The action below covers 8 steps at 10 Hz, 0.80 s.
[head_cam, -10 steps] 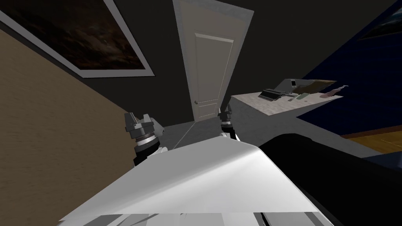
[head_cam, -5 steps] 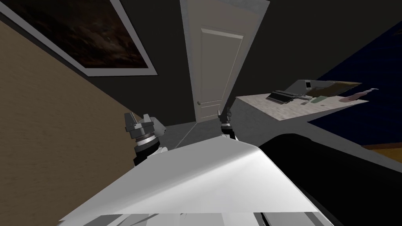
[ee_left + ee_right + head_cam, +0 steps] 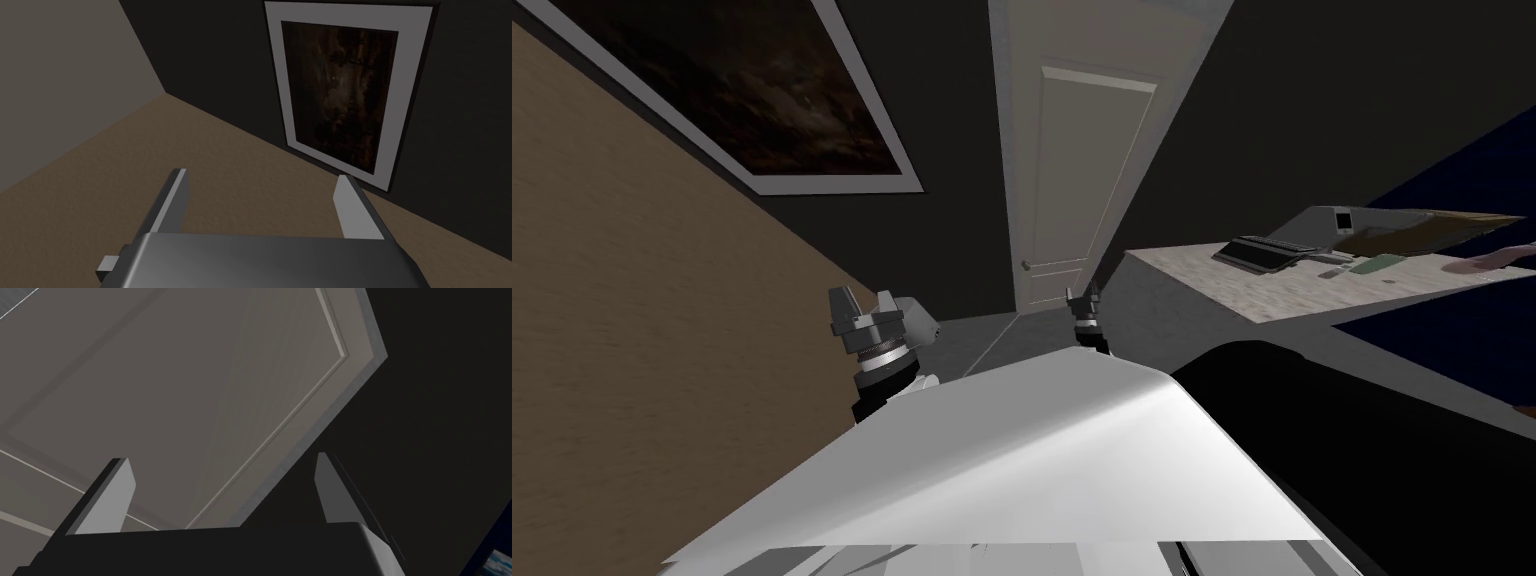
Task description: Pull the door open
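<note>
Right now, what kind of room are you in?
Likely a home study or office, though I can't be sure: a closed panelled door, a framed dark picture, and a desk holding what looks like a keyboard.

Home interior, lived-in room. Pale panelled door [image 3: 1082, 170] with round knob [image 3: 1026, 266], set in dark wall. Large framed picture [image 3: 742, 90], dark image in pale frame, hangs on same wall left of door. Tan textured wall [image 3: 632, 330] adjoins. Right of door, pale tabletop [image 3: 1212, 282] carrying dark keyboard-like unit [image 3: 1264, 253] and small flat items.
</note>
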Available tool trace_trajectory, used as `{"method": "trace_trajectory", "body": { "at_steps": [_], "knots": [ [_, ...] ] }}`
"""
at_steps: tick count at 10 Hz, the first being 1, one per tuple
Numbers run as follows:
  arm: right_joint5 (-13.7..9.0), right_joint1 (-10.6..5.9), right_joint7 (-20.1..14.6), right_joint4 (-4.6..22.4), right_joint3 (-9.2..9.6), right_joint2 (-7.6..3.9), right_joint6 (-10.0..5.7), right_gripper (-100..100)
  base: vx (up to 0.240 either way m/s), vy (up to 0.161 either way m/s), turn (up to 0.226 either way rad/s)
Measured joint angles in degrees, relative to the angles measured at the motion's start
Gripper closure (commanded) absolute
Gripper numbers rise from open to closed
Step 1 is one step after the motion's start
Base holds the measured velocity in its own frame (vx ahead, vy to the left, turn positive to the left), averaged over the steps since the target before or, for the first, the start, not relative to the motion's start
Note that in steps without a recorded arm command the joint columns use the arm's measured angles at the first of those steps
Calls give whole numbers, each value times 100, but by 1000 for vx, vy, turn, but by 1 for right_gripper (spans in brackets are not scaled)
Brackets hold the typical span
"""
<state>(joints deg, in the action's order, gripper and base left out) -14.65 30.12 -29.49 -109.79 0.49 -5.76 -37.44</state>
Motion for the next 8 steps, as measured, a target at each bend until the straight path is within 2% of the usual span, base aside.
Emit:
{"method": "trace_trajectory", "body": {
  "at_steps": [4,8],
  "knots": [
    [-207,100,-460,367,61,-58,-215,-100,106,7,110],
    [-408,133,-923,840,128,-100,-474,-100,110,6,109]
  ]
}}
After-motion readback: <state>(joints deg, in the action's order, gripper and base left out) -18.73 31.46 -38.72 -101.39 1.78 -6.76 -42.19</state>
